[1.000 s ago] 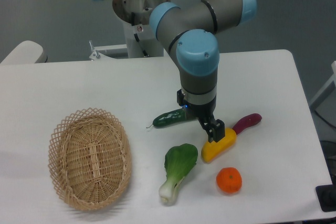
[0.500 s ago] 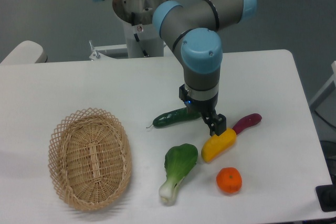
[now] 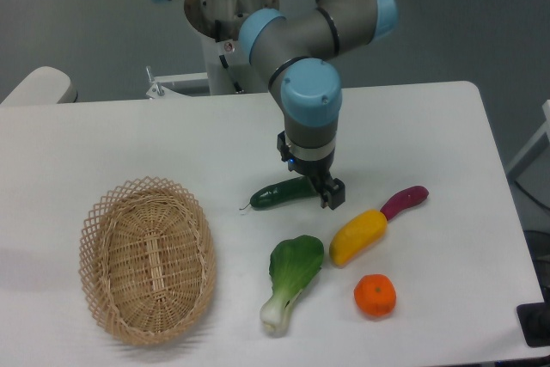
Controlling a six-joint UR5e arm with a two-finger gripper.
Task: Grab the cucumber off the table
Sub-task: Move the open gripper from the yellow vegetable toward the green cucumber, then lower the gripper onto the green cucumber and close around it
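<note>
The small, shiny, dark green cucumber [image 3: 281,194] lies flat on the big white bench [image 3: 129,139], near the middle of the picture. It tilts a little, with its thin stem end pointing to the lower left. Its right end is tucked under the robot's black pincer [image 3: 326,192]. The pincer hangs right at that end, low and close to the bench. Its two fingers are spread, below the grey and blue arm [image 3: 309,100]. The cucumber does not look lifted yet.

To do this step well, the pincer should sit over the fat middle of the cucumber, not the very tip. That means sliding a little toward the left of the picture. The fingers should go on the two long sides, so they squeeze across it. The skin looks smooth and slippery, so a grip on the end might let it pop out. Squeeze gently, then lift straight up.

Other things lie close by. A yellow long vegetable [image 3: 358,236] is just to the lower right, with a purple eggplant [image 3: 405,201] behind it. A leafy green bok choy with a white stalk [image 3: 291,282] is below, and a round orange fruit [image 3: 375,295] is at the lower right. A woven straw basket [image 3: 146,258] sits well apart at the lower left.
</note>
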